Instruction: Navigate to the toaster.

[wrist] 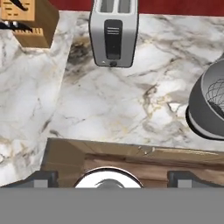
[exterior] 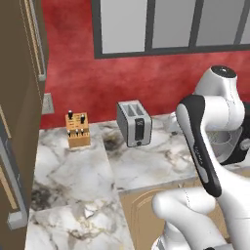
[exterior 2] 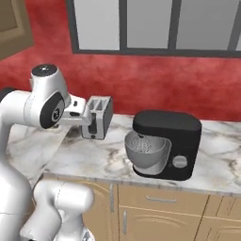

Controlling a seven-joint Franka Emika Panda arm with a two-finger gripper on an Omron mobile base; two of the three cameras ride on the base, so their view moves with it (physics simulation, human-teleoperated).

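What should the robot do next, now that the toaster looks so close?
Probably almost nothing: perhaps a slight drive to its left to centre itself, then stop. The toaster already stands straight ahead on the marble counter, between the knife block and the stand mixer, and sits near the middle of the hand view.

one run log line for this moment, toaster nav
task: navigate to toaster | toaster: upright on marble counter, between knife block and stand mixer | gripper: open, held back from counter edge, facing toaster
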